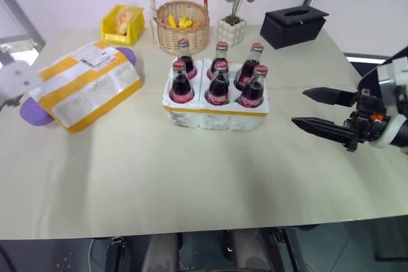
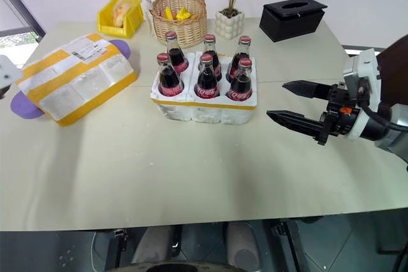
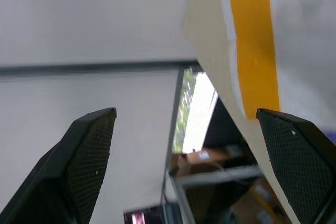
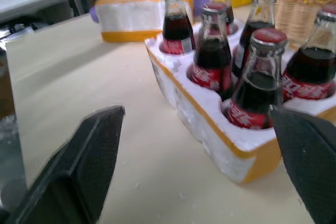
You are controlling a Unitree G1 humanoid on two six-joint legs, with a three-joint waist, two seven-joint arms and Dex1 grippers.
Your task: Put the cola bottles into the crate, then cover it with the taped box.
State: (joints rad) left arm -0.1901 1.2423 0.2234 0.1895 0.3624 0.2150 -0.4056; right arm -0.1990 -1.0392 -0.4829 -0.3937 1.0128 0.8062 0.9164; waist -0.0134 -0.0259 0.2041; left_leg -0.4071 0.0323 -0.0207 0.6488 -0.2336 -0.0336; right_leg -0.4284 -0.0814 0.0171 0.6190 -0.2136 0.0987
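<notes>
1. The six cola bottles [image 1: 218, 78] stand upright in the crate [image 1: 217, 111], one to each well, in two rows of three. Each carries a red cap and a red label.
2. The crate sits on the table [image 1: 191, 176] at mid-depth, slightly right of centre. A yellow tape band runs along its near side, close to the top rim.
3. The taped box [image 1: 83, 84] lies on the left part of the table, well apart from the crate. Wide yellow bands cross its white panels, and a white shipping label sits on its far end. It rests across a purple mat [image 1: 33, 111], whose ends show past the box's near-left and far-right corners.
4. The right claw [image 1: 319, 111] hovers over the right side of the table, to the right of the crate and not touching it. It points left toward the crate. Its two black fingers are spread wide apart with nothing between them.
5. The left claw [image 3: 191, 166] is seen in the left wrist view beside an edge of the taped box. Its fingers stand far apart, holding nothing.
6. Along the far edge of the table, from left to right: a small yellow bin [image 1: 121, 23], a wicker basket [image 1: 182, 25] with a tall handle, a potted plant [image 1: 233, 27] in a white pot, and a black tissue box [image 1: 293, 25].
</notes>
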